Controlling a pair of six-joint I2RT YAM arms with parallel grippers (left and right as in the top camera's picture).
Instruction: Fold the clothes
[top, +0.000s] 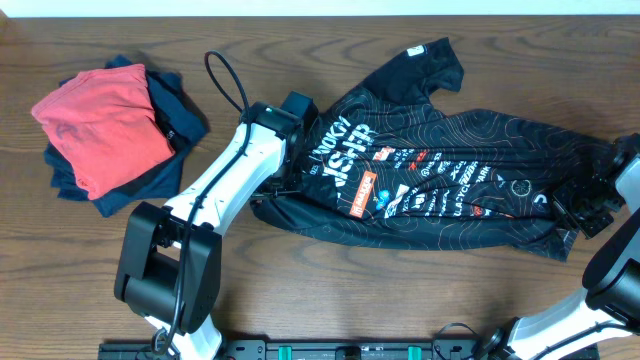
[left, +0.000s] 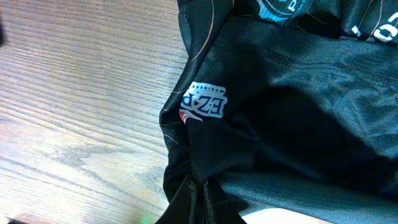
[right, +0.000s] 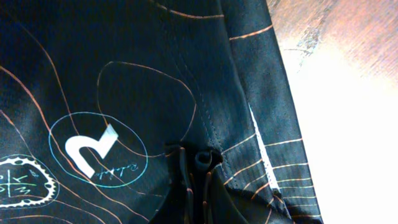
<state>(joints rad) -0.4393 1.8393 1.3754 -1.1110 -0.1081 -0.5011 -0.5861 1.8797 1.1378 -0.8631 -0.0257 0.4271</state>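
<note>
The clothes (top: 440, 170), a black jersey with thin orange contour lines and white lettering, lie spread across the middle and right of the table, one sleeve pointing to the far side. My left gripper (top: 281, 187) is at the jersey's left edge, shut on a pinch of black fabric (left: 198, 198). My right gripper (top: 577, 214) is at the jersey's right end, shut on a bunched fold of the cloth (right: 206, 163) beside a seam. In both wrist views the cloth covers the fingertips.
A pile of folded garments lies at the far left, a red one (top: 105, 125) on top of navy ones (top: 170, 115). Bare wooden table (top: 400, 290) runs along the front edge. The left arm (top: 225, 175) stretches from its base at the front toward the jersey.
</note>
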